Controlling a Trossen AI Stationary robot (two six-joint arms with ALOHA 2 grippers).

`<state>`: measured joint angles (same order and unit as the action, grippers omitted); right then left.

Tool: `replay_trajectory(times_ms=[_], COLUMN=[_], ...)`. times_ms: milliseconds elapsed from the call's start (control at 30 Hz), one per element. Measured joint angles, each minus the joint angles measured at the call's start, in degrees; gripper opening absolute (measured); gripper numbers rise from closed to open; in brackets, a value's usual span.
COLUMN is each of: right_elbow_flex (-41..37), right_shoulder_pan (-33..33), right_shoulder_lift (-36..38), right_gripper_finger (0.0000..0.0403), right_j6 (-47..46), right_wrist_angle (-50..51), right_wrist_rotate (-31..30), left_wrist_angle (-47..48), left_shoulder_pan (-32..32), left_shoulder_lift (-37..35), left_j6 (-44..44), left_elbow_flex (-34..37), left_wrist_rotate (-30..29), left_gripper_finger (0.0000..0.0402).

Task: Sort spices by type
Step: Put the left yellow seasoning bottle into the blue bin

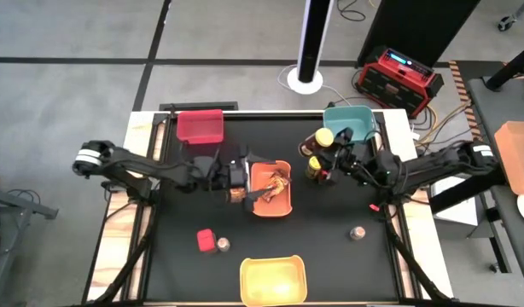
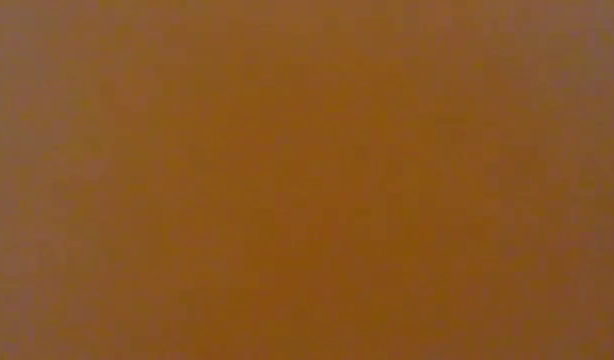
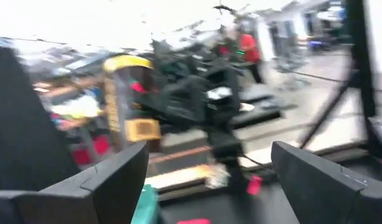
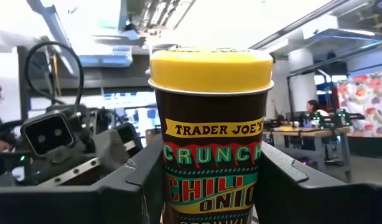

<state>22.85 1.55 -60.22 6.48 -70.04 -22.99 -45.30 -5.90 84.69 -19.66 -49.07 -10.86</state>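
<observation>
While the black worktop (image 1: 330, 264) carries four bins, red (image 1: 200, 125) at the back left, teal (image 1: 351, 120) at the back right, orange (image 1: 271, 188) in the middle and yellow (image 1: 272, 278) at the front, the spices lie scattered among them. A printed packet (image 1: 277, 179) already lies in the orange bin, which suggests that bin is meant for packets. Both arms reach inward low over the worktop from opposite sides. The left hand (image 1: 241, 184) sits at the orange bin's left edge, fingers (image 3: 113, 180) spread wide and holding nothing. The right hand (image 1: 330, 167) is closed on a yellow-lidded jar (image 4: 209, 134), held upright so it keeps its balance; a second such jar (image 1: 324, 137) stands just in front, and the held one is next to the teal bin, likely their destination. A red box (image 1: 206, 240) touches a silver-lidded jar (image 1: 222, 246) front left; another silver jar (image 1: 358, 233) stands alone front right.
</observation>
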Motion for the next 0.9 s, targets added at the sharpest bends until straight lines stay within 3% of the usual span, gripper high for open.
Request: replay_trajectory(times_ms=[300,533,700,900], right_elbow_flex=[3.5,6.59,7.72,8.07], right_shoulder_pan=[0.07,0.07,0.12,0.45], right_shoulder_lift=[-7.3,-10.18,-10.87,-10.81], right_gripper_finger=[0.017,0.017,0.017,0.017], right_j6=[0.81,1.14,1.07,1.05], right_wrist_angle=[-4.17,-3.58,-1.46,-0.31], right_wrist_rotate=[-4.25,-4.27,-4.21,-4.21], left_wrist_angle=[-13.96,-14.17,-13.93,-13.18], left_shoulder_pan=[1.93,3.73,4.96,6.26], left_shoulder_lift=[7.84,12.75,15.36,17.58], left_j6=[-1.48,-0.97,-0.7,-0.57], left_elbow_flex=[-0.08,-4.64,-7.84,-9.74], left_wrist_rotate=[-4.28,-4.62,-11.04,-11.38], left_gripper_finger=[0.0323,0.0323,0.0323,0.0323])
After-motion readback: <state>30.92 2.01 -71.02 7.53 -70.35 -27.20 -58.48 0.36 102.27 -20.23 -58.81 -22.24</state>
